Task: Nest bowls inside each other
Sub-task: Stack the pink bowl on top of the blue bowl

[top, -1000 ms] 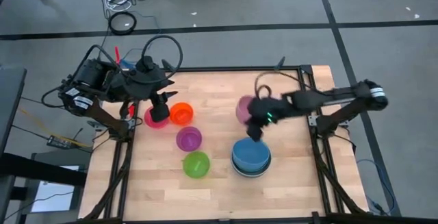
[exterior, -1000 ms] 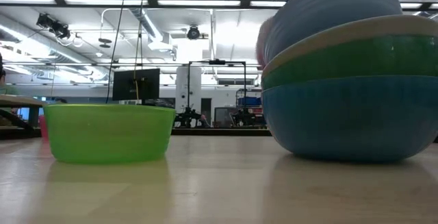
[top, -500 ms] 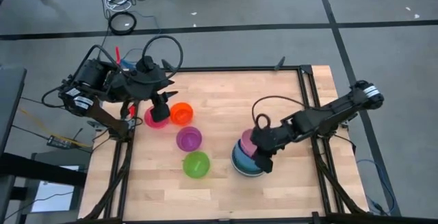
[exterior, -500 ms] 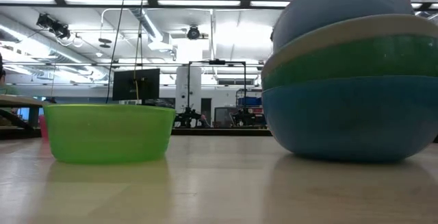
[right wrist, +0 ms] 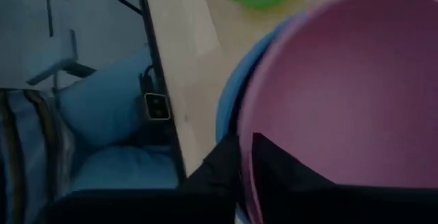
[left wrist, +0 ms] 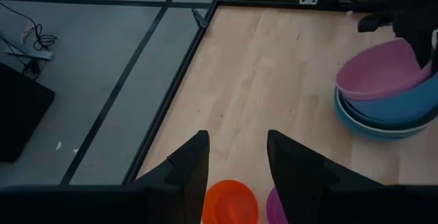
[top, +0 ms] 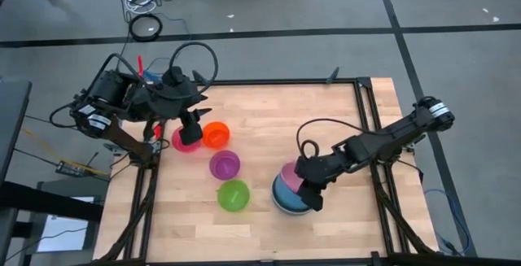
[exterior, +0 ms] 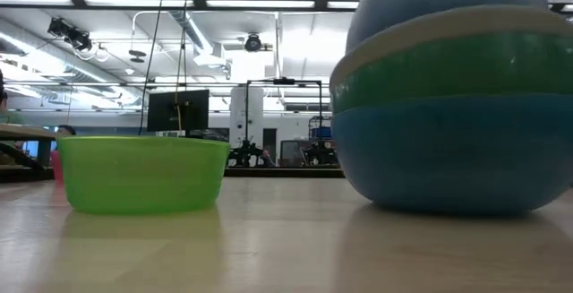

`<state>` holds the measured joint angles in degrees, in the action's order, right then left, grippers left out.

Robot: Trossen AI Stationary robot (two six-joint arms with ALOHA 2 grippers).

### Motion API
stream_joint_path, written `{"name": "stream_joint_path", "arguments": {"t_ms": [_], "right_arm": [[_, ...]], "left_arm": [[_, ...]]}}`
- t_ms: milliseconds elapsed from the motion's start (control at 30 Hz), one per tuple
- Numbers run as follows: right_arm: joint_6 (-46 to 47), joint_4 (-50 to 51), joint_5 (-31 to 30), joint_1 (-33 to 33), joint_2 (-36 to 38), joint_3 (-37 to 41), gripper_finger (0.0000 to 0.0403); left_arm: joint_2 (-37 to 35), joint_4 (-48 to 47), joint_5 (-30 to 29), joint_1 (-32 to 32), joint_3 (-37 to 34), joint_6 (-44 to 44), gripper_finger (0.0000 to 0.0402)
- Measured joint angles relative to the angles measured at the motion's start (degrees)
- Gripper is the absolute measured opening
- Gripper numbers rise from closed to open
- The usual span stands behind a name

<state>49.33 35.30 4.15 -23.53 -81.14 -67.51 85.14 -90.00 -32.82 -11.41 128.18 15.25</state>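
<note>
A stack of nested bowls stands near the table's near right: blue at the bottom, then green, white-grey and blue. A pink bowl lies tilted in the top one, and my right gripper is shut on its rim. The lime, purple, orange and magenta bowls stand singly on the table to the left. My left gripper hangs open above the magenta bowl, touching nothing. My right gripper holds the pink bowl by its rim on the side toward the table's near right. One finger is inside the bowl and one outside. The fingers slant down from the table's right. The bowl sits tilted in the stack's top blue bowl.
The table's black frame rails run along its right and left sides. Bare wood lies between the stack and the single bowls and along the far edge. Cables and grey floor surround the table.
My right gripper has swung from beyond the stack toward the table's near edge and down, tipping more steeply, and has brought the pink bowl into the stack's top bowl. The whole stack has slid a little toward the near left.
</note>
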Motion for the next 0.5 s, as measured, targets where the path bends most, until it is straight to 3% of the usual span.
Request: {"name": "stream_joint_path", "arguments": {"t_ms": [267,500], "right_arm": [[4.5,0.6,0.7,-1.0,1.1,0.0,0.0105],[6.1,-1.0,-2.7,-2.4,1.8,0.0,0.0114]], "left_arm": [[0.0,0.0,0.0,0.0,0.0,0.0,0.0157],[0.0,0.0,0.0,0.0,0.0,0.1,0.0157]]}}
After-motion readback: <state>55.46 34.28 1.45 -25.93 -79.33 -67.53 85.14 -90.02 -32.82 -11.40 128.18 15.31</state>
